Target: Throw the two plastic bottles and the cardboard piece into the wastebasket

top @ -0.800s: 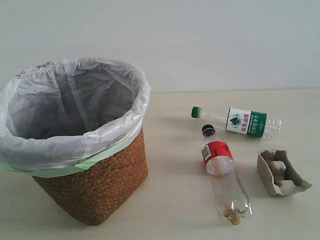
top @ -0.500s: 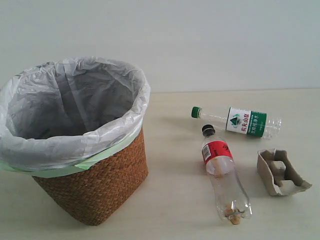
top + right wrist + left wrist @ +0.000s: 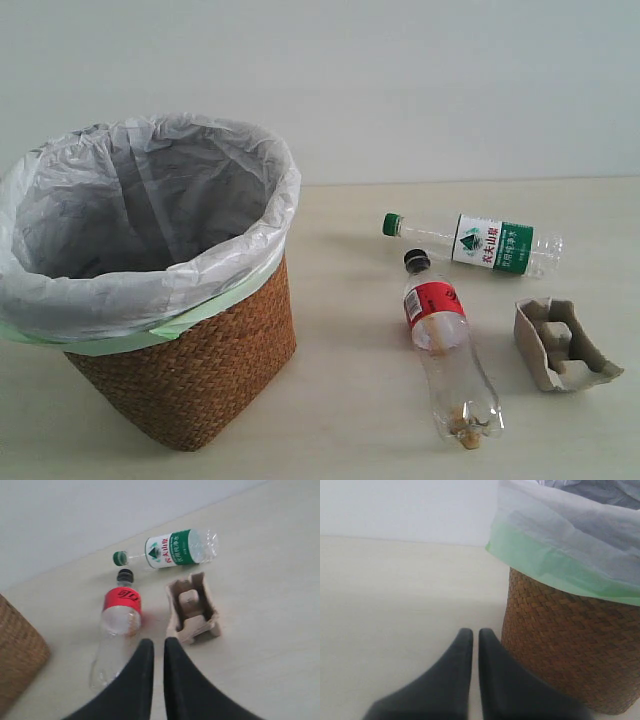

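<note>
Hovering closed and empty, your right claw (image 3: 158,643) has the cardboard piece (image 3: 192,611) just ahead. Exterior view: lower right.

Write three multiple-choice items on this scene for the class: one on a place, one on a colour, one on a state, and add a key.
1. In the exterior view, the wastebasket stands:
A) left of the red-label bottle and the green-label bottle
B) between them
C) right of them

2. The red-label bottle's cap is:
A) green
B) black
C) white

3. The green-label bottle is:
A) standing upright
B) hanging from a gripper
C) lying on its side on the table

Key:
1 A, as both bottles lie to its right.
2 B, as a black cap sits above the red label.
3 C, as its whole length rests flat on the table.
</note>
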Action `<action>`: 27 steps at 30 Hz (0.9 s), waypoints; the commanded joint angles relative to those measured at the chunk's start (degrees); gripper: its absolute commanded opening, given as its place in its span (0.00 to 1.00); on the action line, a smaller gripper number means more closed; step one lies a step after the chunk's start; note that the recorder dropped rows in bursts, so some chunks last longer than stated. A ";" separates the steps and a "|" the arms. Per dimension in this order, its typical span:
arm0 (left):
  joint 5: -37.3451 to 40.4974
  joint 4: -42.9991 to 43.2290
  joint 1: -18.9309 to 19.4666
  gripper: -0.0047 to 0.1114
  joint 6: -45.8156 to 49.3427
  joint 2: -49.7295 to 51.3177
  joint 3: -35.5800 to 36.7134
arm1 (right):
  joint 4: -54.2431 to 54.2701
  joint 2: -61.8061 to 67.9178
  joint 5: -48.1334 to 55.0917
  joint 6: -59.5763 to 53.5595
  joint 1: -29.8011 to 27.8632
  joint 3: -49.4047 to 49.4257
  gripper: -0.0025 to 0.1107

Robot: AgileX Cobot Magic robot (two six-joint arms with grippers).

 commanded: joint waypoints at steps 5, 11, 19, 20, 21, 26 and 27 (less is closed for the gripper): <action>-0.18 0.17 0.04 0.07 -0.29 -0.19 0.23 | 9.25 -0.29 -0.75 5.85 -0.23 -0.03 0.06; -0.18 0.17 0.04 0.07 -0.29 -0.19 0.23 | 9.24 -0.29 -1.98 5.85 -0.23 -0.03 0.06; -0.18 0.17 0.04 0.07 -0.29 -0.19 0.23 | 9.69 -0.29 -4.64 6.36 -0.23 -0.03 0.06; -0.18 0.17 0.04 0.07 -0.29 -0.19 0.23 | 10.23 -0.29 -5.70 6.59 -0.23 -0.03 0.06; -0.18 0.17 0.04 0.07 -0.29 -0.19 0.23 | 11.88 -0.29 -7.00 6.69 -0.23 -0.03 0.06; -0.18 0.17 0.04 0.07 -0.29 -0.19 0.23 | 16.95 -0.29 -13.23 7.81 -0.23 -0.03 0.06; -0.18 0.17 0.04 0.07 -0.29 -0.19 0.23 | 16.95 -0.29 -14.55 8.27 -0.23 -0.03 0.06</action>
